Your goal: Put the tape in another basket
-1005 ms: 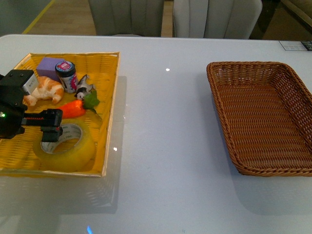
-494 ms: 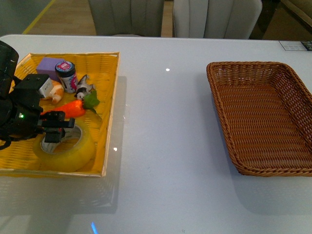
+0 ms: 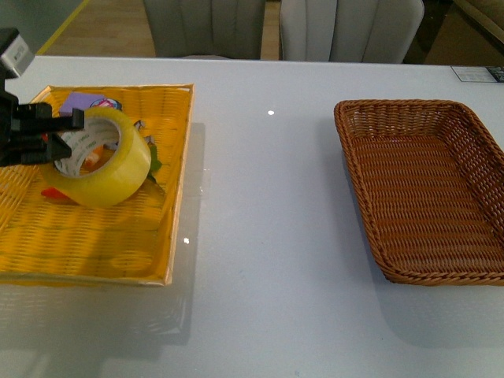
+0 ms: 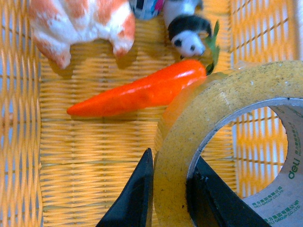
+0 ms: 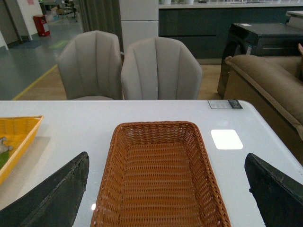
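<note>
My left gripper (image 3: pixel 53 146) is shut on the tape (image 3: pixel 106 161), a wide yellowish roll with a white core, and holds it tilted above the yellow tray (image 3: pixel 102 244) at the left. In the left wrist view the black fingers (image 4: pixel 135 198) pinch the tape's wall (image 4: pixel 175 179), one outside and one inside the ring. The brown wicker basket (image 3: pixel 425 189) stands empty at the right; it also shows in the right wrist view (image 5: pixel 158 175). My right gripper (image 5: pixel 165 198) is open raised short of that basket's near end, out of the front view.
The yellow tray holds an orange carrot toy (image 4: pixel 137 92), a croissant toy (image 4: pixel 80 23), a small panda figure (image 4: pixel 187 33), a purple block (image 3: pixel 79 101) and a small can. Grey chairs (image 5: pixel 128 66) stand beyond the white table (image 3: pixel 268 236).
My left gripper has closed on the tape and lifted it up off the yellow tray's floor, moving up and back; the roll now hangs tilted in the air.
</note>
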You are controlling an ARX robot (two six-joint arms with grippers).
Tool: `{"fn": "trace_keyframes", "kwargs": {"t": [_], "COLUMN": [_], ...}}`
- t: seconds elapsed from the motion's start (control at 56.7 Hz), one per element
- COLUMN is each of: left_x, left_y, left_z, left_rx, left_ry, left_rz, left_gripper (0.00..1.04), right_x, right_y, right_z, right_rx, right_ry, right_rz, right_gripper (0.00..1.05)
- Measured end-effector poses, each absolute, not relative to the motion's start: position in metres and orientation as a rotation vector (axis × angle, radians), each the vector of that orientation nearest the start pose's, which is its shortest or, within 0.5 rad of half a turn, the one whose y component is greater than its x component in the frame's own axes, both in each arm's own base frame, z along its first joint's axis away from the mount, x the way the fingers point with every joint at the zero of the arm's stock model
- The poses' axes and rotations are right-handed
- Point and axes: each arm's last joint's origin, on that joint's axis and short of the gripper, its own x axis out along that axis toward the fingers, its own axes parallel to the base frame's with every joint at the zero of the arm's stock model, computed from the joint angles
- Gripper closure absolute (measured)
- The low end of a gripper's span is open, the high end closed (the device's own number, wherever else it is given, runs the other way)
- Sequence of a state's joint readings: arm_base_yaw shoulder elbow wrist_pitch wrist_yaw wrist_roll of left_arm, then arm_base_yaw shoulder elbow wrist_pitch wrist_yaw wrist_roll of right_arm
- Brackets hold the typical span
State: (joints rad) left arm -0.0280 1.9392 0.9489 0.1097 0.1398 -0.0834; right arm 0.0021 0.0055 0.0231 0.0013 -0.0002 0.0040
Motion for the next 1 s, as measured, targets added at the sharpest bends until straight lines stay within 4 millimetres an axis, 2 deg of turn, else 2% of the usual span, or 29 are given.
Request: {"fn": "trace_keyframes", "kwargs": {"t": [0.071, 0.159, 0.282, 0.37, 0.441, 0.599, 0.793, 0.829, 0.864, 0.917, 1.005], "left_x": [0.361, 0.363, 0.361, 0.349, 0.338, 0.325, 0.321, 0.321, 0.321, 0.321, 0.320], "left_y": [-0.028, -0.056, -0.116, -0.163, -0.185, -0.207, -0.211, -0.211, -0.211, -0.210, -0.211], "left_z": [0.115, 0.133, 0.165, 0.185, 0.191, 0.194, 0.195, 0.195, 0.195, 0.195, 0.196], "left_rx": [-0.134, -0.136, -0.135, -0.121, -0.114, -0.104, -0.100, -0.100, -0.100, -0.098, -0.098], "left_ry": [0.872, 0.843, 0.789, 0.764, 0.764, 0.772, 0.771, 0.771, 0.771, 0.774, 0.776], "left_rz": [-0.155, -0.221, -0.357, -0.470, -0.526, -0.591, -0.601, -0.601, -0.599, -0.596, -0.601], "left_gripper": [0.90, 0.90, 0.90, 0.90, 0.90, 0.90, 0.90, 0.90, 0.90, 0.90, 0.90], "right_x": [0.097, 0.097, 0.097, 0.097, 0.097, 0.097, 0.097, 0.097, 0.098, 0.103, 0.119], "right_y": [0.000, 0.000, 0.000, 0.000, 0.000, 0.000, 0.000, 0.000, 0.002, 0.005, 0.017], "right_z": [0.171, 0.171, 0.171, 0.171, 0.171, 0.171, 0.171, 0.170, 0.171, 0.173, 0.180], "right_rx": [0.004, 0.004, 0.004, 0.004, 0.004, 0.004, 0.004, 0.044, 0.101, 0.168, 0.327], "right_ry": [-0.019, -0.019, -0.019, -0.019, -0.019, -0.019, -0.015, 0.065, 0.236, 0.398, 0.486], "right_rz": [0.002, 0.003, 0.002, 0.003, 0.002, 0.002, 0.002, -0.044, -0.096, -0.114, -0.019], "right_gripper": [0.09, 0.09, 0.09, 0.09, 0.09, 0.09, 0.09, 0.09, 0.09, 0.09, 0.09]}}
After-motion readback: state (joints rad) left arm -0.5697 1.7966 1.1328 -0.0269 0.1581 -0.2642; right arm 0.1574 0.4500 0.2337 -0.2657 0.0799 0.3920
